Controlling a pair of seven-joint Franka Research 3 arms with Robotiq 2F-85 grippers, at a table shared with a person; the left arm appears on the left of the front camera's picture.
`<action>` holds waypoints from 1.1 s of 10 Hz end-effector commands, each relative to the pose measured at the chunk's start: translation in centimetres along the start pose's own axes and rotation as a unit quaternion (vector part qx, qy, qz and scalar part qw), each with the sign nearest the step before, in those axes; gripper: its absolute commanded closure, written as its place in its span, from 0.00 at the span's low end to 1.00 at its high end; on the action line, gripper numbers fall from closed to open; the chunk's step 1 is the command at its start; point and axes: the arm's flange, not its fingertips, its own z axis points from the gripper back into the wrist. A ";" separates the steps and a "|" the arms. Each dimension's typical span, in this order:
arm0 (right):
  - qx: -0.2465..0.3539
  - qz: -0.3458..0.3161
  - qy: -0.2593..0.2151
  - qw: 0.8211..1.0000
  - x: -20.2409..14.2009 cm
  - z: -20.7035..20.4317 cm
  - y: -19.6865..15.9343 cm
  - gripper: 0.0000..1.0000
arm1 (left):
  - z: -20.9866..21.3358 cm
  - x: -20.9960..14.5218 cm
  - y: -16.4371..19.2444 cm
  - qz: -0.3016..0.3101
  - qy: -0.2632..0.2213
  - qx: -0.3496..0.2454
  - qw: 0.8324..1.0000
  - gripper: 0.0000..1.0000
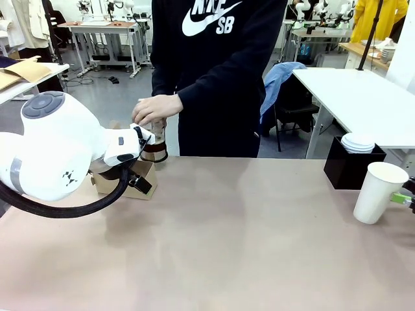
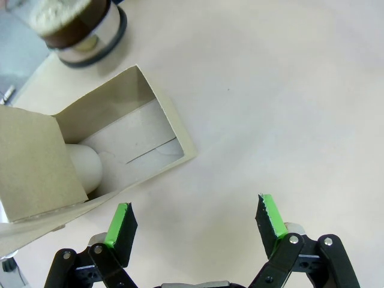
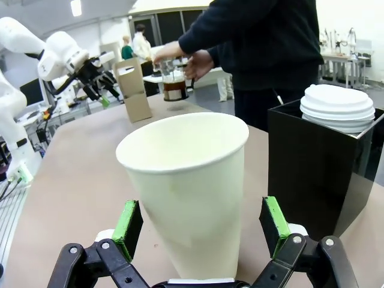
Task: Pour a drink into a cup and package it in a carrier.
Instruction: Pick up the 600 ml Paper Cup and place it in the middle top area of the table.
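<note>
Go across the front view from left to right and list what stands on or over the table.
left arm → press pot → black box → cup. The carrier is left out because it overlaps the arm and the pot.

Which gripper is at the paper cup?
The right gripper: open, straddling the white cup. The left gripper is over by the cardboard carrier.
</note>
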 end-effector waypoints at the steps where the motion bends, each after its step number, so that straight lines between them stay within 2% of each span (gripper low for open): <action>1: -0.019 0.020 0.006 1.000 -0.6 -2.0 0.1 0.00 | 0.0 0.0 0.0 0.000 0.000 -0.001 1.000 0.00; 8: 0.004 0.022 0.001 1.000 -2.1 -6.0 -1.0 0.00 | 0.0 0.0 0.0 0.000 0.000 -0.001 1.000 0.00; 9: 0.006 0.028 0.000 1.000 -2.2 -6.1 -1.0 0.05 | 0.0 0.0 0.0 0.000 0.000 -0.001 1.000 0.00; 10: 0.012 0.021 -0.003 1.000 -2.3 -5.6 -1.1 0.20 | 0.0 0.0 0.0 0.000 0.000 -0.001 1.000 0.00; 11: 0.016 0.005 0.005 1.000 -2.2 -5.6 -0.5 0.20 | 0.0 0.0 0.0 0.000 0.000 -0.001 1.000 0.00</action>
